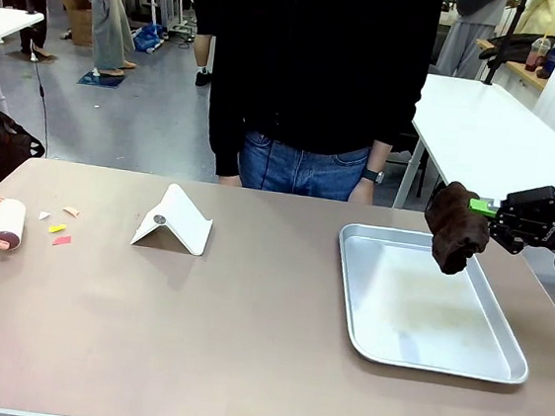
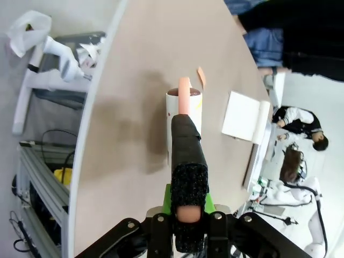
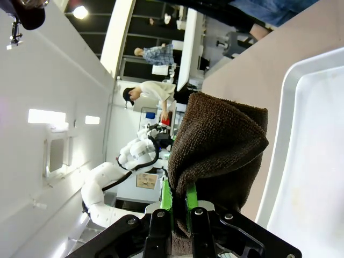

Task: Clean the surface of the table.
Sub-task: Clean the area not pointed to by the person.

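The tan-brown table carries a few small paper scraps near its left end. Beside them rests a lint roller with a white roll and pink frame. My left gripper is shut on the roller's black-padded handle, and the roll lies on the table ahead of the fingers. At the right, my right gripper is shut on a dark brown cloth that hangs above the far right corner of the metal tray. In the right wrist view the cloth bunches between the green pads.
A white folded stand sits left of centre. A person in a black top and jeans stands at the far edge with hands down. The metal tray's inside is bare. A white-topped table stands beyond at the right.
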Robot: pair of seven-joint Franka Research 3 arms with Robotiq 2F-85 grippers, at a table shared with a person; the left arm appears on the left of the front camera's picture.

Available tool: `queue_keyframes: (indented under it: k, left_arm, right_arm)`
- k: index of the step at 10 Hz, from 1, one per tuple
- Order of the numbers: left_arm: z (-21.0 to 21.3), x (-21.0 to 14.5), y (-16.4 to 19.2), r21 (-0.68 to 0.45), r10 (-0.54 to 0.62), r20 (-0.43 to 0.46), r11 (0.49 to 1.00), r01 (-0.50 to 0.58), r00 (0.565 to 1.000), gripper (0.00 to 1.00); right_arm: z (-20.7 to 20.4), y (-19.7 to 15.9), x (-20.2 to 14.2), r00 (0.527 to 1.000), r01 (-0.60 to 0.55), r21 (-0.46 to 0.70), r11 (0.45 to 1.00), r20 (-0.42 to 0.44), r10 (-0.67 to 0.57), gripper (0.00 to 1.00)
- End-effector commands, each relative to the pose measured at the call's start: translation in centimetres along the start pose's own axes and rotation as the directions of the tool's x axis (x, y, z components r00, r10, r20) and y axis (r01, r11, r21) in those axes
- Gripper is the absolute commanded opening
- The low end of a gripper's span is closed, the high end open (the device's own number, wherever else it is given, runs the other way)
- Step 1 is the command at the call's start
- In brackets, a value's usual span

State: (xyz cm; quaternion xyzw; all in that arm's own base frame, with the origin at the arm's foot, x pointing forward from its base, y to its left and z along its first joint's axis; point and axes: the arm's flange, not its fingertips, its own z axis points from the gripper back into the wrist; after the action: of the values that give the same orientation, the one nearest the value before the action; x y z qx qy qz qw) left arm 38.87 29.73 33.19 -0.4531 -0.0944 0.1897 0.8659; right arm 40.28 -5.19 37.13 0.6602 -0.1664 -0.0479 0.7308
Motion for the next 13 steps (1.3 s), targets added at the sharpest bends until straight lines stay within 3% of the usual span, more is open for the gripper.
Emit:
queue_keyframes:
  k: [1,6,13]
  left_arm:
    - [-0.2,0.7,-0.4,0.002,0.02,0.047,1.0,-0.02,0.999,0.22]
    - [-0.9,1.8,1.4,0.024,0.104,0.018,0.994,-0.105,0.994,0.22]
    - [-5.9,5.9,1.9,0.006,0.218,-0.065,0.976,-0.218,0.974,0.22]
  right_arm:
    - [0.2,0.6,0.2,1.0,0.021,-0.001,1.0,-0.009,-0.021,0.11]
    - [0.2,0.6,0.2,1.0,0.021,-0.001,1.0,-0.009,-0.021,0.11]
    - [0.2,0.6,0.2,1.0,0.021,-0.001,1.0,-0.009,-0.021,0.11]
